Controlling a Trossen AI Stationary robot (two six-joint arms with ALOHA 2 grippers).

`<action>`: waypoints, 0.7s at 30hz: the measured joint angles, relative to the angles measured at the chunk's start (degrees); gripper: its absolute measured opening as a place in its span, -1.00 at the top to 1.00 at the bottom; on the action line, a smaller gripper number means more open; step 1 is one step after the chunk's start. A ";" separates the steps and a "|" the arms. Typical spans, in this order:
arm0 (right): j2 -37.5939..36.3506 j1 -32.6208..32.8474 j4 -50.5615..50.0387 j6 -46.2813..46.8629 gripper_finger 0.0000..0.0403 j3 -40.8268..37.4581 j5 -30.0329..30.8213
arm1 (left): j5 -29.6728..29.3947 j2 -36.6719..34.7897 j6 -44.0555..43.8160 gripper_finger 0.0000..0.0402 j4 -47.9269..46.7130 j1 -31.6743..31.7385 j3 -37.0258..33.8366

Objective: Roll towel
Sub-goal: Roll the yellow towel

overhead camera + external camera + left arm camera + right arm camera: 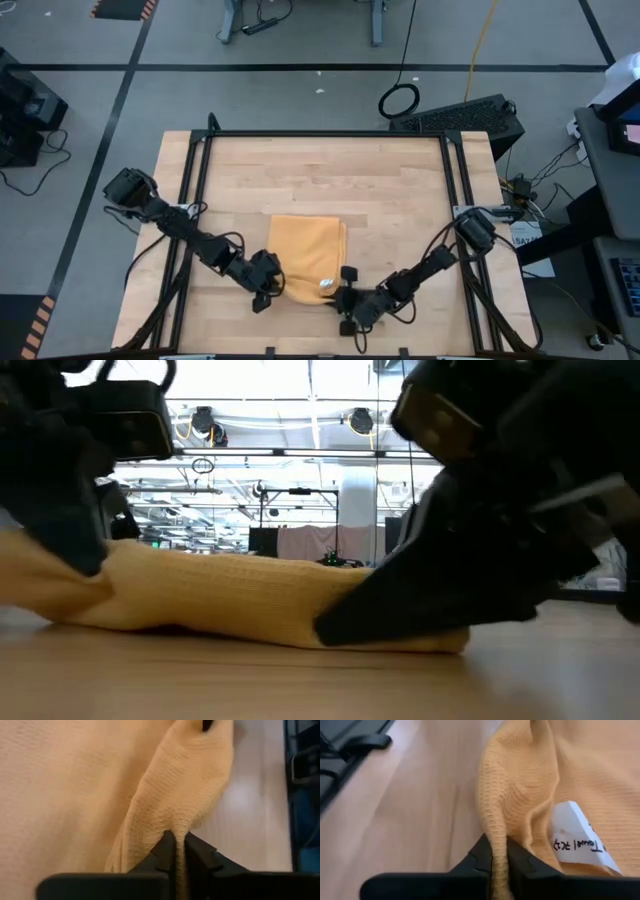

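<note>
The mustard-yellow towel (pixel 306 253) lies folded on the wooden table, near the front edge, with its small white tag (pixel 580 837) by the near right corner. My left gripper (pixel 270 288) is shut on the towel's near left corner. My right gripper (pixel 340 297) is shut on the near right corner. In the low view the towel (pixel 250 605) lies as a low mound between both grippers. My left gripper pinches the towel's near left corner (pixel 179 827) between its two fingers, a gathered fold of cloth, coming low from the table's left side. The rest of the towel lies on the table. My right gripper pinches the towel's near right edge (pixel 496 840) between its two fingers, a bunched fold beside the white tag, coming low from the right side. The cloth rises a little at the fingers; the rest lies on the table.
Bare wooden tabletop (pixel 320 180) lies beyond the towel toward the far edge. A black frame (pixel 200 170) borders the table at left, right and back. The table's front edge runs on the near side of both grippers.
</note>
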 joint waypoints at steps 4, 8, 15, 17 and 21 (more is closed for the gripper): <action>-0.37 -1.52 0.05 6.62 0.93 0.07 -4.72 | -0.17 -0.02 -0.17 0.56 -2.18 -1.70 0.01; -1.10 -3.96 0.11 12.50 0.97 0.07 -12.72 | -0.20 -0.38 -0.02 0.29 -1.64 -3.68 0.02; -3.31 -8.86 -1.04 19.22 0.98 0.00 -26.92 | -0.29 -4.71 0.81 0.10 -5.97 -6.67 0.02; -3.87 -10.09 -1.02 21.75 0.98 0.00 -28.98 | -2.24 -6.28 2.24 0.09 -6.15 -7.77 0.02; -4.83 -12.68 -1.02 26.35 0.98 -0.07 -33.03 | -14.29 -7.38 9.78 0.09 -1.39 -11.67 0.04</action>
